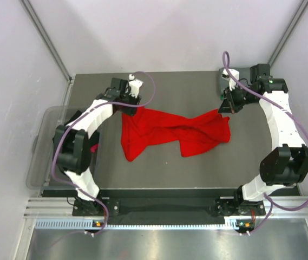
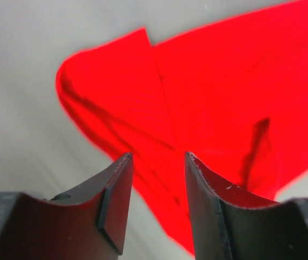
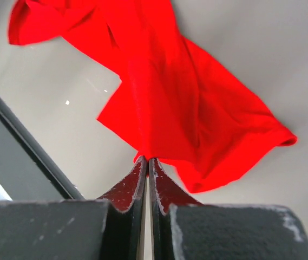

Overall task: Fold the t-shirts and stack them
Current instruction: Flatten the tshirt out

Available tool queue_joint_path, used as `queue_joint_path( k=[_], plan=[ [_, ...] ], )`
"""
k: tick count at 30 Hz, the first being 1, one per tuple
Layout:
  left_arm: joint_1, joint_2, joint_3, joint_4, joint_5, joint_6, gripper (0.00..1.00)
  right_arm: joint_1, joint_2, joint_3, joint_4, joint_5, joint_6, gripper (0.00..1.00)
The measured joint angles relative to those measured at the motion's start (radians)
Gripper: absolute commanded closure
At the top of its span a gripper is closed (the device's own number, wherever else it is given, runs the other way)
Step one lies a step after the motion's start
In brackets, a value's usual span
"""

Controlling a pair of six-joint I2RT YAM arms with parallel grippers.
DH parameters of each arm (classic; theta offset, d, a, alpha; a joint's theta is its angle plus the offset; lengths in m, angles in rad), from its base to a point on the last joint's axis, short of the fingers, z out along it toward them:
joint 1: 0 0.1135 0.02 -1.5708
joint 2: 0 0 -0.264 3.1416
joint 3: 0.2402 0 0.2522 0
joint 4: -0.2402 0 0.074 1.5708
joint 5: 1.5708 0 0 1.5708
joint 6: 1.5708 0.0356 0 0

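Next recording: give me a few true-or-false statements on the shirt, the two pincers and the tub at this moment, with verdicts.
1. The red t-shirt lies folded in a neat rectangle. False: it is crumpled and spread unevenly across the table.
2. The right pincer is shut on an edge of the shirt. True.
3. The left pincer is clamped shut. False: its fingers stand apart, with red cloth showing beyond the gap.
4. A translucent tub sits at the left side of the table. True.
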Motion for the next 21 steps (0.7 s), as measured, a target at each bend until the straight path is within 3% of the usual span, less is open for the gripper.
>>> queue_joint_path(
  k=[11,21],
  plan=[
    [-0.031,0.445,0.505,-0.105,-0.058,0.04,0.48,0.0,0.032,-0.064,0.018,-0.036,0.054,1.0],
    [-0.032,0.603,0.64,-0.17,-0.095,0.05,0.48,0.0,0.032,-0.092,0.027,-0.042,0.055,1.0]
  ],
)
